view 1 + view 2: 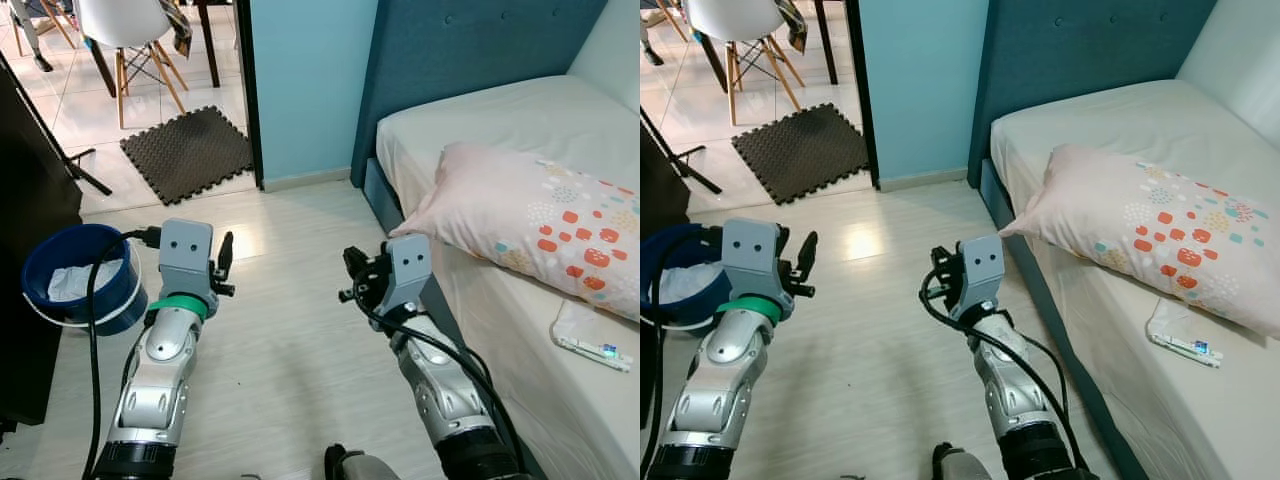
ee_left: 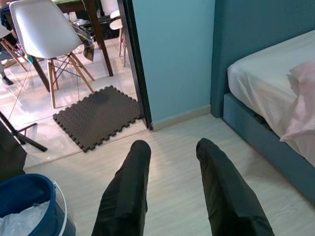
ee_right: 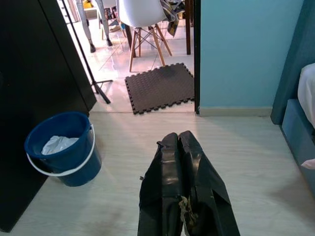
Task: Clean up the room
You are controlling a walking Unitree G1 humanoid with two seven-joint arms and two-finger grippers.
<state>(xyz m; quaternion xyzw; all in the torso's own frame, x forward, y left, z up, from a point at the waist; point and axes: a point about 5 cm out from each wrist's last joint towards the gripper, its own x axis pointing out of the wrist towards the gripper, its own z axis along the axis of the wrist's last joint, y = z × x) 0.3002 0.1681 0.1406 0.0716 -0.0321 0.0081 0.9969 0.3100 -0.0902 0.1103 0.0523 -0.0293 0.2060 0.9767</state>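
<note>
A blue bucket (image 1: 75,275) with crumpled white material inside stands on the floor at my left, against a black cabinet (image 1: 30,200). On the bed (image 1: 500,115) at my right lie a pink patterned pillow (image 1: 530,220) and a flat white packet (image 1: 590,335) near the front edge. My left gripper (image 2: 172,147) hovers over the floor just right of the bucket, open and holding nothing. My right gripper (image 3: 178,137) is held over the floor beside the bed frame, its fingers shut with nothing between them.
A black foam mat (image 1: 185,150) lies in the doorway ahead, with a white chair (image 1: 125,30) and table legs beyond. A black stand leg (image 1: 70,165) slants across the floor at left. A teal wall (image 1: 310,80) and headboard (image 1: 470,45) rise ahead. Pale wooden floor (image 1: 290,330) runs between bucket and bed.
</note>
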